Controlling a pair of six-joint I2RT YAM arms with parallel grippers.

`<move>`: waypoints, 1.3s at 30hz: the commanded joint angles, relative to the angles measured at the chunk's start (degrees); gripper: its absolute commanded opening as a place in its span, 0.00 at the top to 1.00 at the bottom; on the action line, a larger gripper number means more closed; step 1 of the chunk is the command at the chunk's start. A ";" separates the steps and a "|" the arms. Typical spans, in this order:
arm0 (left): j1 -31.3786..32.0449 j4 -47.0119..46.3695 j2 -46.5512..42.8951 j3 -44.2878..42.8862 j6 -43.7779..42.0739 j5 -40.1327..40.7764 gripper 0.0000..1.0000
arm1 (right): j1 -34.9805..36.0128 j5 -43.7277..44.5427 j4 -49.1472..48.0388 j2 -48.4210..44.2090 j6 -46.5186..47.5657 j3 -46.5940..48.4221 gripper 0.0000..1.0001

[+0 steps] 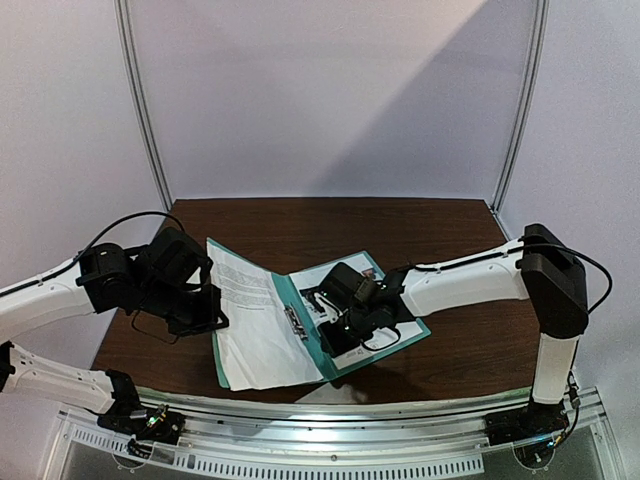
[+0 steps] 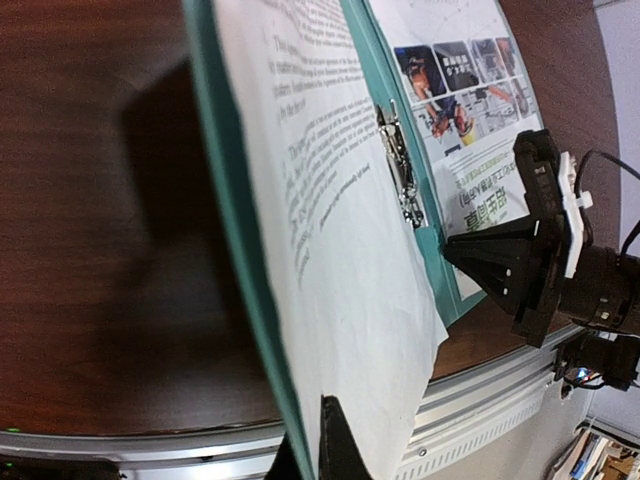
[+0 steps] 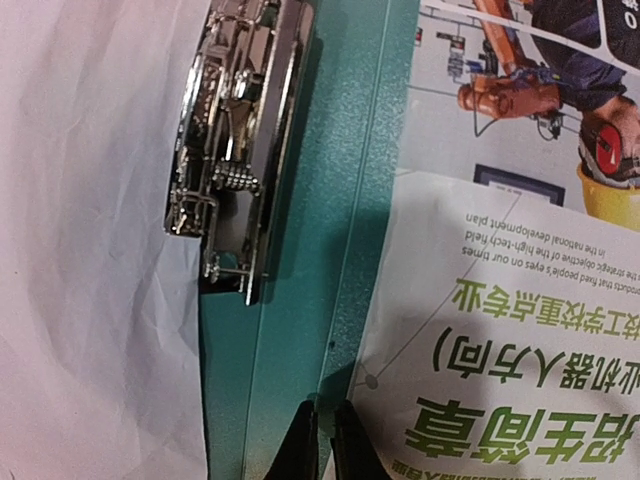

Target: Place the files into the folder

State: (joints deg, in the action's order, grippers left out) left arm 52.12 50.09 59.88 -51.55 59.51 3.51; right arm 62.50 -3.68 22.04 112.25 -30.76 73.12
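**Brown table (image 1: pixel 400 220), both arms reaching inward.** The right arm (image 1: pixel 470 280) rises from its near-right base, bends at a high elbow and stretches left, low over the open folder (image 3: pixel 310 250). The left arm (image 1: pixel 40 300) comes in from the left. The text sheet (image 1: pixel 255 320) lies on the tilted-up left cover, the photo sheet (image 2: pixel 470 110) on the flat right cover, and the metal clip (image 3: pixel 225 150) at the spine. Left gripper (image 2: pixel 320 440): clamped on the left cover's outer edge, together with the text sheet. Right gripper (image 3: pixel 325 440): jaws almost together, empty, tips over the spine strip beside the photo sheet.
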 commanded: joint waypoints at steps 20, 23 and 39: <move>0.35 5.86 -0.57 -2.64 -3.81 2.55 1.00 | -3.06 -19.50 -1.37 -3.94 3.52 5.70 0.67; 0.27 7.12 -0.64 -3.17 -4.40 2.26 1.00 | -6.51 -16.75 -0.03 -6.19 3.76 4.75 0.52; -0.17 16.27 -1.60 -6.82 -7.81 1.85 1.00 | -27.78 -9.19 5.43 -9.15 9.80 -3.21 0.17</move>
State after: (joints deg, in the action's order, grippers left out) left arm 52.10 61.39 58.61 -56.16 54.41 4.60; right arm 35.68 -12.47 25.61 102.87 -23.22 72.10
